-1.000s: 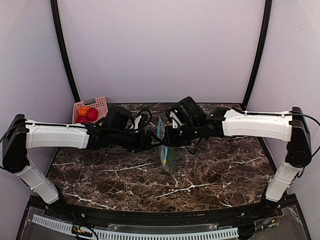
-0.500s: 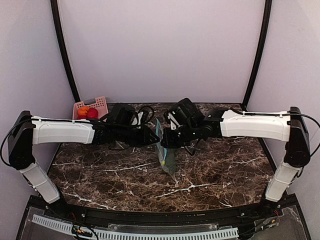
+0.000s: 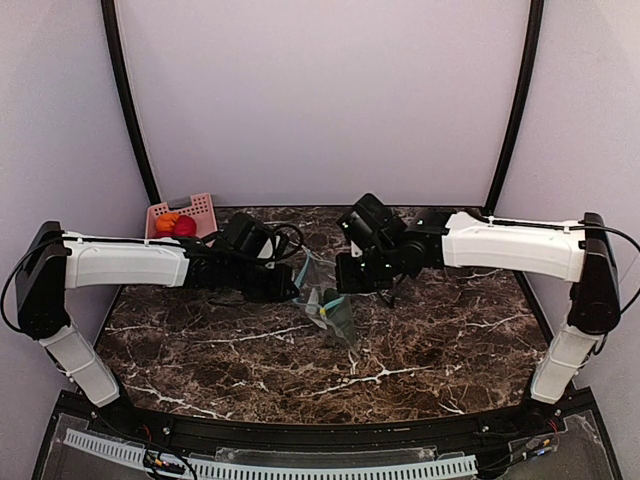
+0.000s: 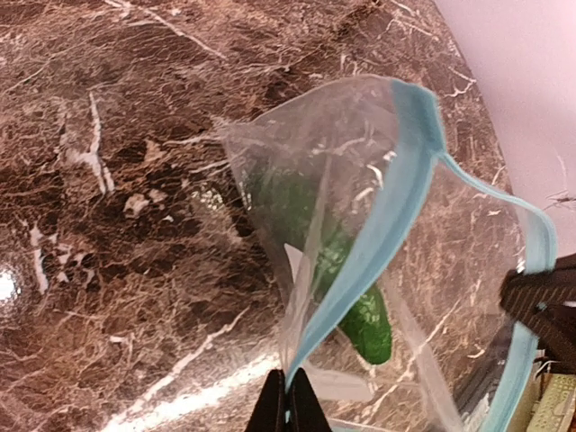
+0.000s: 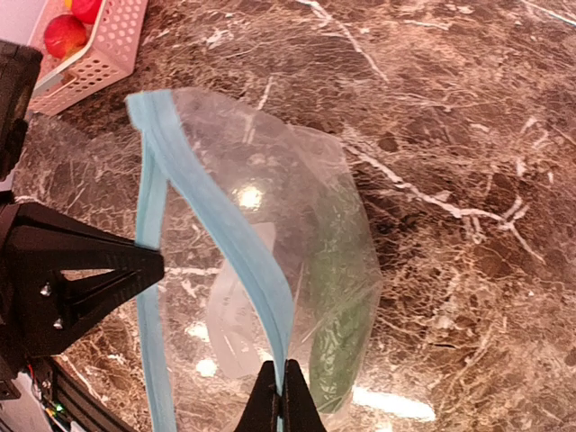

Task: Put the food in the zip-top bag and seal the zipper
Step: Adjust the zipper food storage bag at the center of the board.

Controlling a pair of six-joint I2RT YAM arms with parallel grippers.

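My left claw (image 4: 288,407) and right claw (image 5: 283,398) are each pinched tight on the thin teal-blue zipper strip (image 4: 414,126) of the clear, crinkly plastic zip-top bag (image 3: 327,300). Its mouth is spread between them over the glossy brown, white-veined marble surface (image 3: 420,350). A bumpy green oblong piece (image 4: 364,326) lies inside. Far left, the pink slotted plastic basket (image 3: 203,208) holds the round red fruit (image 3: 184,227) and orange fruit (image 3: 166,222). Both my arms stretch level and reach inward, wrists facing each other.
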